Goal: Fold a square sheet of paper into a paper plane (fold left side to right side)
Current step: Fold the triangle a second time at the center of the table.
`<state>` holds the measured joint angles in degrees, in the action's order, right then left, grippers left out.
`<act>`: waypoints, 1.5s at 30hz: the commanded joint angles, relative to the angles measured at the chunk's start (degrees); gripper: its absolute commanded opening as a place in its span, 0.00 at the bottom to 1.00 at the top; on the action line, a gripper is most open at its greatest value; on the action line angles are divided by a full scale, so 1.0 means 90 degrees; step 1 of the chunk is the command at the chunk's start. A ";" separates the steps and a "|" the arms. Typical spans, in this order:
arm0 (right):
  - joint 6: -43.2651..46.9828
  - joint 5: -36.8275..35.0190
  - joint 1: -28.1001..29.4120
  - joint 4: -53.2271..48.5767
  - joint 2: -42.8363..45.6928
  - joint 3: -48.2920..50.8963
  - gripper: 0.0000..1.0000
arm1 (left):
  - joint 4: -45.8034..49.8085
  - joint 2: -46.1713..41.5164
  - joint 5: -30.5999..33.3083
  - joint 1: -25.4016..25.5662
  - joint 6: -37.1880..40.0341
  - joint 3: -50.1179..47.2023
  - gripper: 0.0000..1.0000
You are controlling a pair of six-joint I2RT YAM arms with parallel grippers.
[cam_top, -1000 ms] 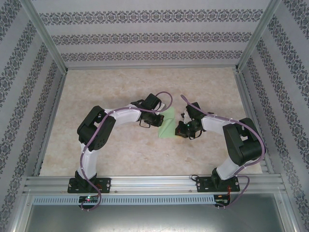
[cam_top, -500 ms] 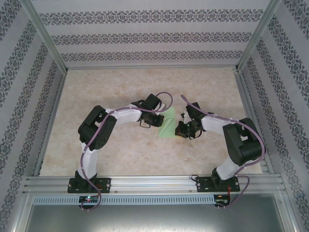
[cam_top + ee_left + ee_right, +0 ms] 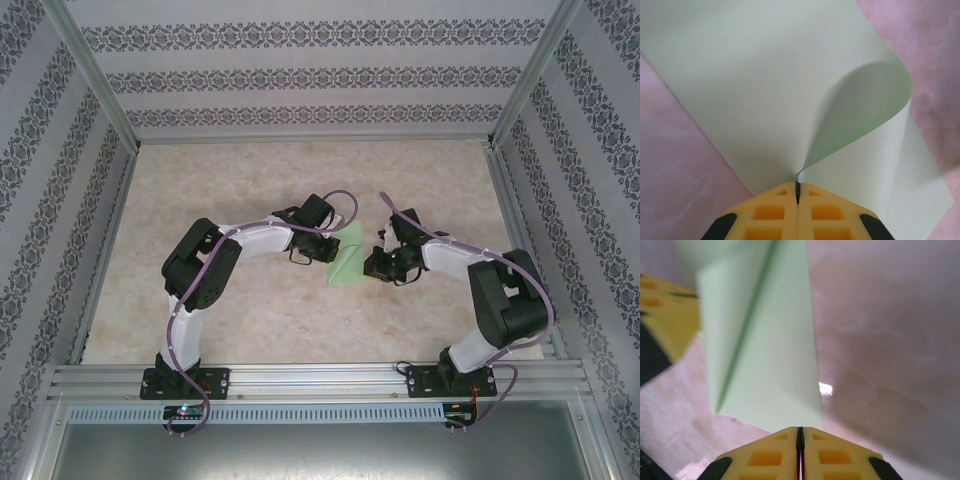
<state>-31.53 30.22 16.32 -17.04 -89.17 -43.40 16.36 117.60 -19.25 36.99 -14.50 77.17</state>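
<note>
Slippage is my worry: my left pincer (image 3: 797, 192) is clamped on the curled square sheet of paper (image 3: 765, 90) mid-worktop (image 3: 890, 340), my right pincer (image 3: 800, 432) is slightly open at its edge, and any tug could skew the crease

Table (image 3: 220, 180) open all round. Centre blocked: left gripper (image 3: 335, 250) and right gripper (image 3: 368, 267) flank the raised paper (image 3: 348, 265).

Desk (image 3: 250, 180): pale marbled beige top, aluminium rails (image 3: 300, 375) along its edges. One light green square sheet of paper (image 3: 347, 262) near the middle, partly flat on the top, one flap curled upward.
</note>
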 commanded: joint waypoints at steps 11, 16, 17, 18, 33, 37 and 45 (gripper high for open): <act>-0.1481 0.0876 0.0255 0.2516 -0.0557 -0.0357 0.00 | 0.0194 0.0166 0.0107 0.0030 0.0128 -0.0083 0.07; -0.1491 0.0715 0.0391 0.2543 -0.0998 -0.0602 0.00 | 0.0206 0.0156 0.0156 0.0040 0.0142 -0.0088 0.07; -0.1498 0.0732 0.0405 0.2565 -0.1069 -0.0631 0.00 | 0.0211 0.0156 0.0155 0.0047 0.0144 -0.0088 0.07; -0.1479 0.0717 0.0413 0.2568 -0.1129 -0.0655 0.00 | 0.0213 0.0165 0.0155 0.0050 0.0142 -0.0088 0.07; -0.0993 0.0406 0.0480 0.1886 -0.1591 -0.0919 0.00 | 0.0306 0.0194 0.0223 0.0098 0.0203 0.0000 0.07; -0.0776 0.0249 0.0479 0.1622 -0.1568 -0.0956 0.00 | 0.0360 0.0204 0.0260 0.0116 0.0234 0.0030 0.07; -0.0536 0.0052 0.0474 0.1349 -0.1567 -0.0921 0.00 | 0.0360 0.0224 0.0264 0.0118 0.0236 0.0044 0.07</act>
<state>-38.59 32.38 19.77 -2.68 -102.91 -50.89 16.38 117.60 -18.35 37.45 -13.69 77.21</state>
